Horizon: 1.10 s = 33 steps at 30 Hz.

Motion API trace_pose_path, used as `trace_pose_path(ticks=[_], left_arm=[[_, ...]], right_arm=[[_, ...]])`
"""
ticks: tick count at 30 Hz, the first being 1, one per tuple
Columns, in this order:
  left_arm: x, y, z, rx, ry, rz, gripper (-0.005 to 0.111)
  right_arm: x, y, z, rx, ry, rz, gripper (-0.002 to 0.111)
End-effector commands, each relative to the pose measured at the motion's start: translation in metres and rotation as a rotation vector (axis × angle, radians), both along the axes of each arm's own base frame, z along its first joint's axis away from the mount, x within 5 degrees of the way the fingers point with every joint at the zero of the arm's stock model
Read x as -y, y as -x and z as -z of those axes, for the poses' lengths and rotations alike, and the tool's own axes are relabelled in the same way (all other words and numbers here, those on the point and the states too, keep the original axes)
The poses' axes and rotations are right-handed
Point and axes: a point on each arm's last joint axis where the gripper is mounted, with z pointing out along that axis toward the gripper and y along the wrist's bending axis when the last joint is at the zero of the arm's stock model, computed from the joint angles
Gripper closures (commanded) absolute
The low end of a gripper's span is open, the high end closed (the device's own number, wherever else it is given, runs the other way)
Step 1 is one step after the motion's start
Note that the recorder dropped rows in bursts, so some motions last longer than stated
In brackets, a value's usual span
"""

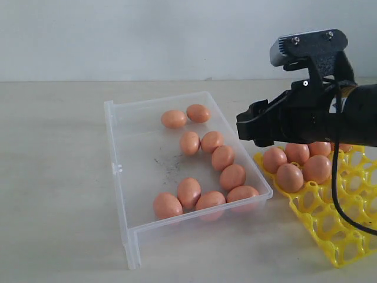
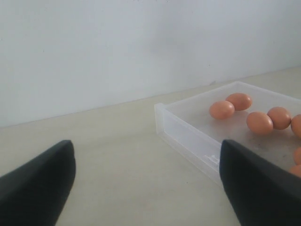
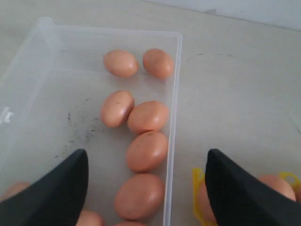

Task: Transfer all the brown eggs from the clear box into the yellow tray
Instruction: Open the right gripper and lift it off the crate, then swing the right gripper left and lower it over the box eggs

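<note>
Several brown eggs [image 1: 222, 158] lie in the clear box [image 1: 141, 171], most of them along its right wall. More brown eggs [image 1: 290, 177] sit in the far-left cups of the yellow tray [image 1: 330, 218]. My right gripper [image 1: 250, 127] hangs open and empty above the gap between box and tray. In the right wrist view this gripper [image 3: 148, 188] spans the box wall [image 3: 173, 117], with eggs [image 3: 146, 150] on one side and the tray corner [image 3: 196, 176] on the other. My left gripper [image 2: 148, 188] is open over bare table beside the box [image 2: 188, 134]; it is outside the exterior view.
The pale table [image 1: 53, 177] carries only the box and the tray. A plain wall [image 1: 147, 35] runs along its back edge. A black cable [image 1: 336, 177] hangs from the right arm over the tray.
</note>
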Motion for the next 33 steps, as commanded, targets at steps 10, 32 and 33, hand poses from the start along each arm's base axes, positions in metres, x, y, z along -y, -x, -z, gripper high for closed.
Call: trace_pose_path(ticks=[10, 32, 33], left_arm=[[0.0, 0.0, 0.0, 0.004, 0.015, 0.003, 0.029], [0.0, 0.0, 0.0, 0.004, 0.015, 0.003, 0.029], [0.0, 0.0, 0.0, 0.004, 0.015, 0.003, 0.029]], right_arm=[[-0.085, -0.068, -0.017, -0.488, -0.081, -0.025, 0.045], [-0.113, -0.176, 0.077, -0.69, 0.055, 0.249, 0.045], [-0.113, -0.175, 0.078, -0.695, 0.06, 0.248, 0.045]])
